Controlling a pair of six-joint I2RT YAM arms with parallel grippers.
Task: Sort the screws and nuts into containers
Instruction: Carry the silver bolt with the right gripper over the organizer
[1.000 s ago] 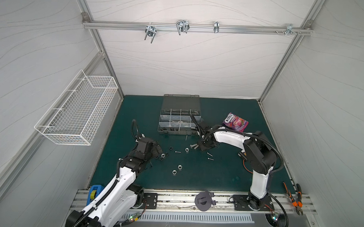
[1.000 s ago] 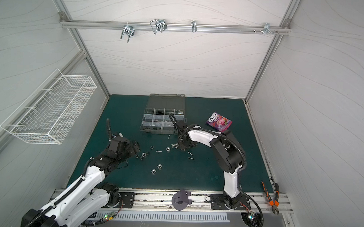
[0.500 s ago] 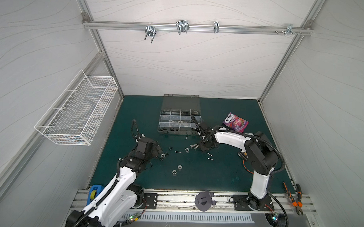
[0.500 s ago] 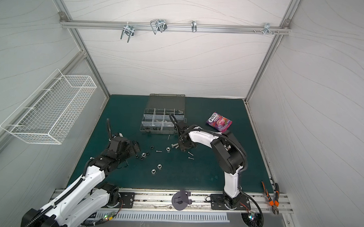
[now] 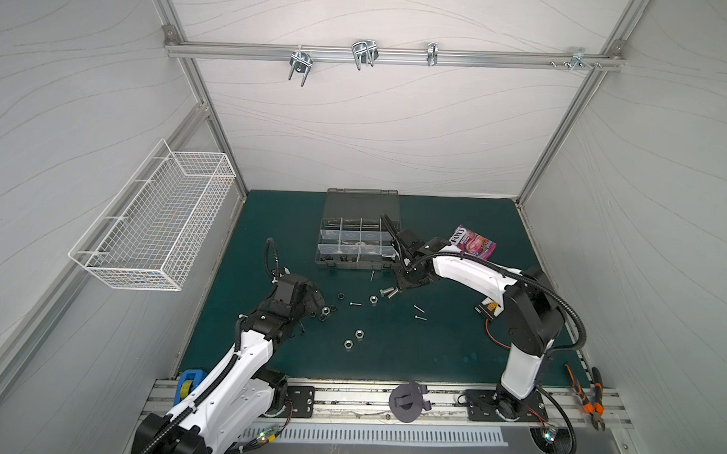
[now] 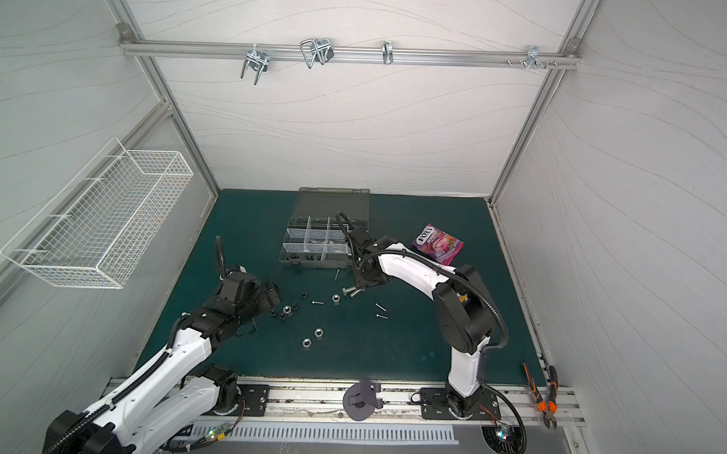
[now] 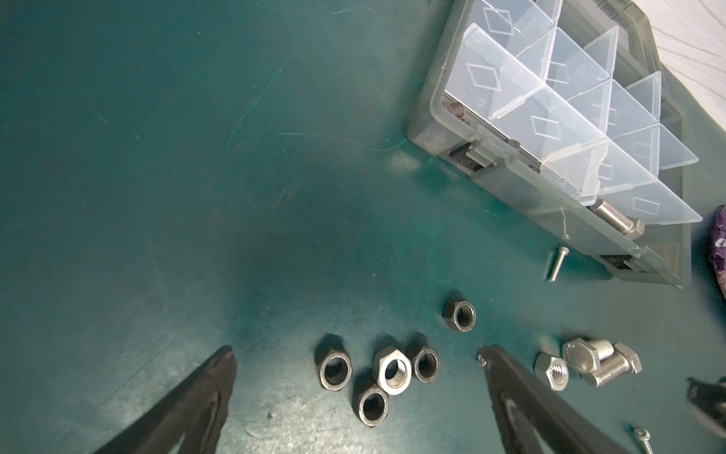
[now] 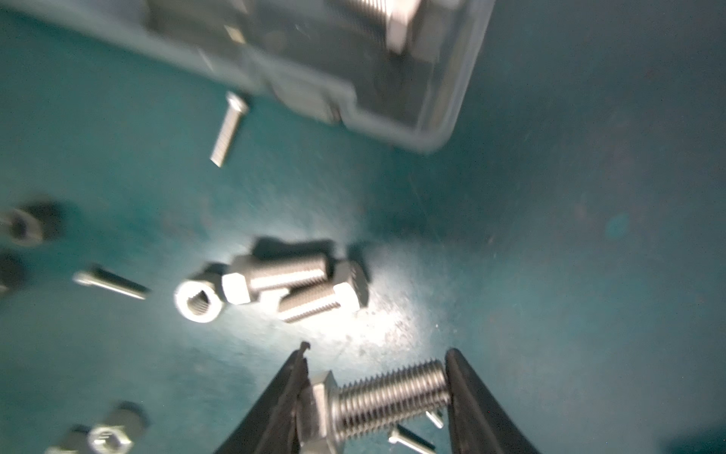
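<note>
My right gripper (image 8: pixel 377 377) is shut on a silver hex bolt (image 8: pixel 385 397), gripped end to end between the fingers just above the mat. In both top views it hovers (image 5: pixel 407 283) (image 6: pixel 364 283) just off the case's near right corner. Two more bolts (image 8: pixel 302 285) and a silver nut (image 8: pixel 197 302) lie in front of it. The left gripper (image 7: pixel 357 361) (image 5: pixel 315 303) stands open over a cluster of black nuts (image 7: pixel 334 367) around one silver nut (image 7: pixel 392 371). The containers (image 7: pixel 569 114) are clear-walled compartments of the grey case (image 5: pixel 355 244); one holds a bolt (image 7: pixel 616 222).
Thin screws (image 5: pixel 418 308) (image 5: pixel 355 304) and two silver nuts (image 5: pixel 359 333) lie loose mid-mat. A candy packet (image 5: pixel 473 244) sits right of the case, and a red-wired connector (image 5: pixel 490 309) lies by the right arm. A wire basket (image 5: pixel 158 221) hangs on the left wall. Pliers (image 5: pixel 588 398) rest front right.
The right arm has lifted and moved back toward the case, still holding the bolt. The left arm has not moved.
</note>
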